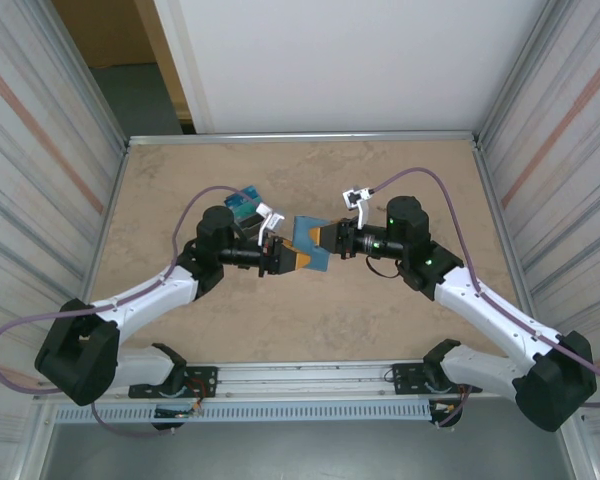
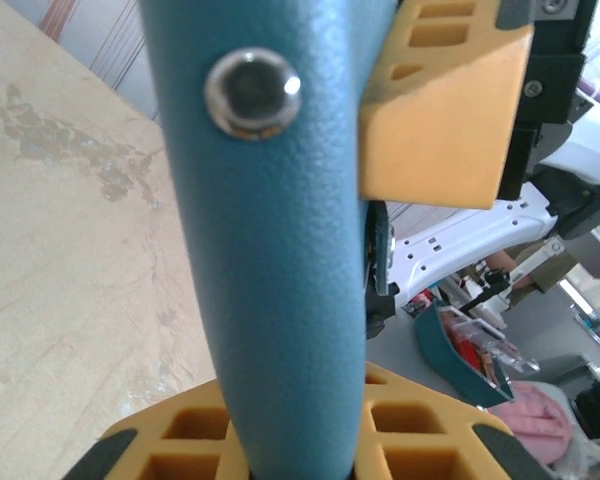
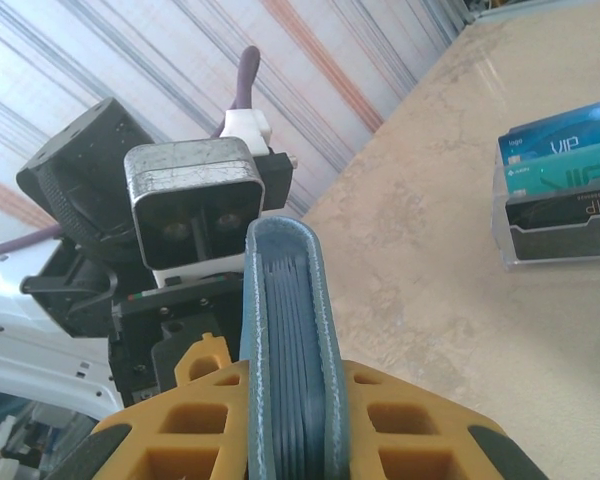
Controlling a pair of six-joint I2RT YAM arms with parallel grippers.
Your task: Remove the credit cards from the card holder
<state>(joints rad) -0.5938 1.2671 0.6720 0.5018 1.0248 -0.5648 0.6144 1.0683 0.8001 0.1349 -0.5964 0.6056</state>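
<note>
VIP on blue card (image 3: 565,135), VIP on black card (image 3: 560,212), both in clear stand (image 3: 502,245)

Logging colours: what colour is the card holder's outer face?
Teal-blue pebbled bifold card holder; best in the left wrist view.

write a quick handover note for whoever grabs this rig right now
left gripper: shut on the card holder, snap side toward its camera.
right gripper: shut on the holder's opposite edge.
card holder: folded shut, held between both arms above the table.
clear stand on the table: holds a blue card, a teal card and a dark card; can't tell if they came from the holder.
done: holder picked up.
left: open it, pull the cards out.
</note>
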